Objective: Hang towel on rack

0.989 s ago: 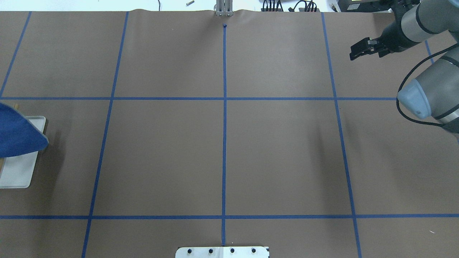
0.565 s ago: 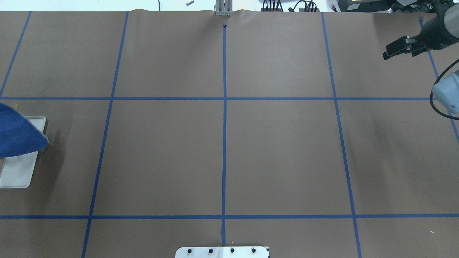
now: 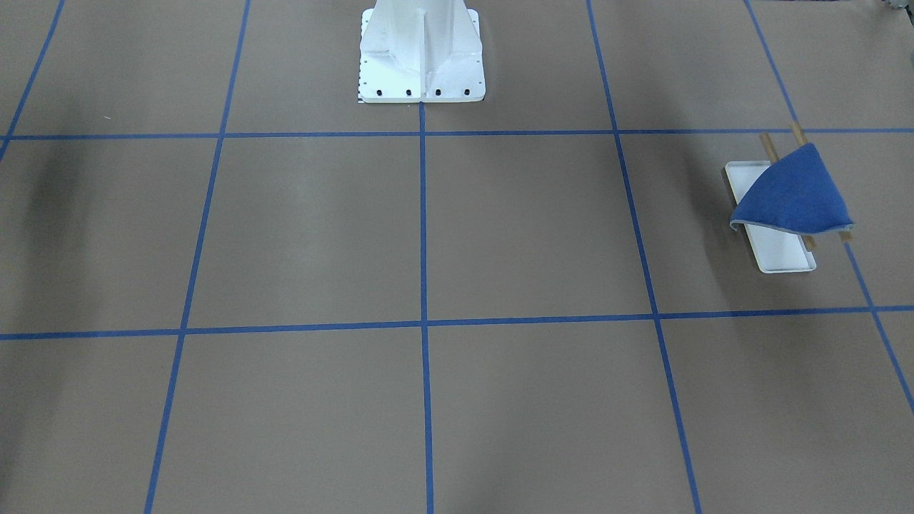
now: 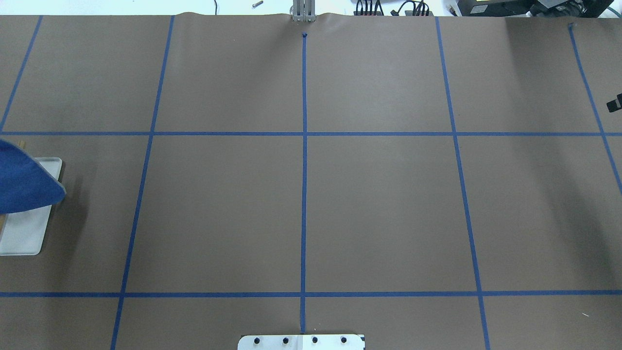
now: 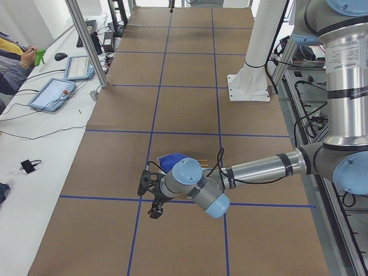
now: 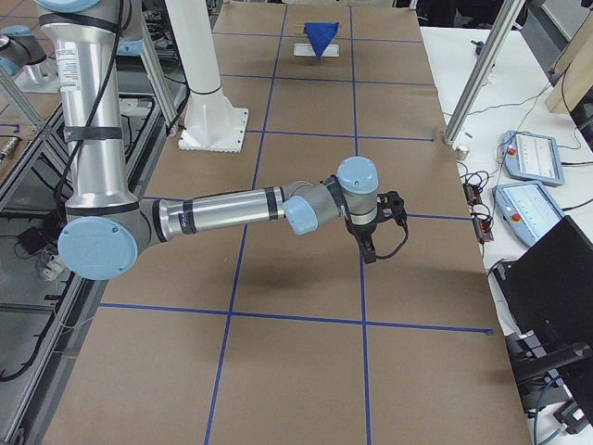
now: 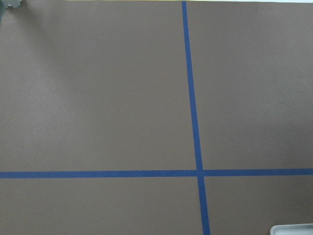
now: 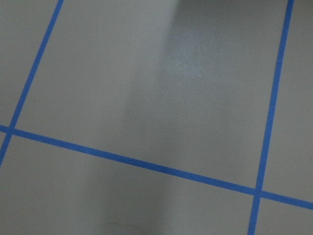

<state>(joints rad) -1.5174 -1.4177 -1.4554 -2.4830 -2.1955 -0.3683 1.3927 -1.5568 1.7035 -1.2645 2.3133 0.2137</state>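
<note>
The royal-blue towel [image 3: 792, 193] hangs folded over the rack's two wooden dowel bars [image 3: 767, 146], above its white tray base [image 3: 782, 257]. In the overhead view the towel [image 4: 24, 180] and tray [image 4: 24, 236] sit at the left edge. The left gripper [image 5: 152, 200] hovers over the table just beyond the towel [image 5: 172, 159]; it is open. The right gripper [image 6: 375, 239] is far from the rack [image 6: 315, 48], over the table's other end. Only a black sliver of it [image 4: 616, 103] shows overhead; it is open. Neither gripper touches the towel.
The large white bolted pedestal [image 3: 421, 57] stands at the robot's side of the table, mid-width. Brown paper with a blue tape grid [image 4: 304, 133] covers the table. Tablets [image 5: 52, 95] and cables lie on a side bench, where an operator sits.
The right gripper has swung to the right in the overhead view, nearly out of frame. The towel and rack have not moved.
</note>
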